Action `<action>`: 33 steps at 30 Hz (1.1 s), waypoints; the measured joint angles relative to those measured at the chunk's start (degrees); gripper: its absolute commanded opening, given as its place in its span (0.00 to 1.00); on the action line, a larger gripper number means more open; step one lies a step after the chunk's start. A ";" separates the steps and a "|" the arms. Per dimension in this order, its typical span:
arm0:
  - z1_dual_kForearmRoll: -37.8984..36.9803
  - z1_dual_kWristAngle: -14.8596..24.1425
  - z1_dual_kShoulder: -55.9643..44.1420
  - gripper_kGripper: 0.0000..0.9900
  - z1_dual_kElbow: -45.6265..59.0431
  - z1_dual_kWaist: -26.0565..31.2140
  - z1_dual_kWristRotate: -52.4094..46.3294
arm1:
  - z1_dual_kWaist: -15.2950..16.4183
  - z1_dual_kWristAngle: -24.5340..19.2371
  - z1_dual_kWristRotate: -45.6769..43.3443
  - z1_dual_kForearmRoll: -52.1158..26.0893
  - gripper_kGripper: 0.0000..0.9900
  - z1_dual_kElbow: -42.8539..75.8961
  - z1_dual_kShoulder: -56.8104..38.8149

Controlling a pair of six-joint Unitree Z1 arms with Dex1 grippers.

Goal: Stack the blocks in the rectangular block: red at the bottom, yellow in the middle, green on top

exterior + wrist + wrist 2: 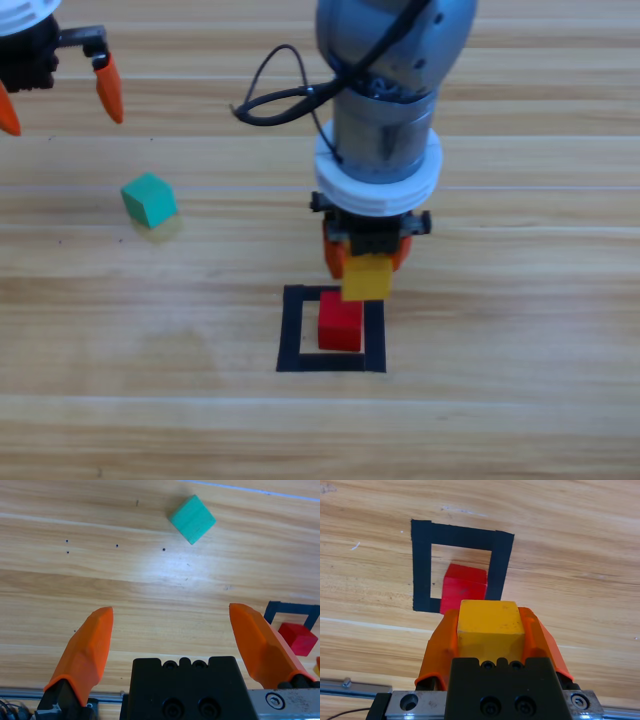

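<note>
The red cube (340, 322) sits inside the black tape square (291, 330); the right wrist view shows the cube (464, 586) and the square (421, 565) just ahead of the jaws. My right gripper (366, 262) hangs over the square's far edge, shut on the yellow cube (367, 277), which fills the space between the jaws (490, 624) just above the red cube's far side. The teal-green cube (149, 199) rests on the table to the left, also (192, 519). My left gripper (60, 96) waits open at the top left corner.
A black cable (270, 95) loops beside the right arm's wrist. The left wrist view catches the tape square (292, 611) and red cube (298, 638) at its right edge. Bare wood lies in front of and to the right of the square.
</note>
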 measured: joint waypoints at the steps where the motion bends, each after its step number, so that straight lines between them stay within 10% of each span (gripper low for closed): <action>1: 0.00 -0.94 0.17 1.00 0.10 0.73 1.19 | 0.29 -0.01 0.36 0.29 0.05 -0.67 0.63; 29: -0.16 -3.22 0.56 1.00 3.39 4.53 8.44 | 1.38 -0.32 1.92 0.99 0.05 -5.22 6.24; 31: -0.53 -3.22 0.56 1.00 3.95 4.53 8.44 | 1.38 -0.32 1.92 1.00 0.21 -5.23 6.24; 33: -0.95 -3.22 0.56 1.00 4.29 4.53 8.44 | 1.38 -0.32 1.92 1.02 0.71 -5.23 6.24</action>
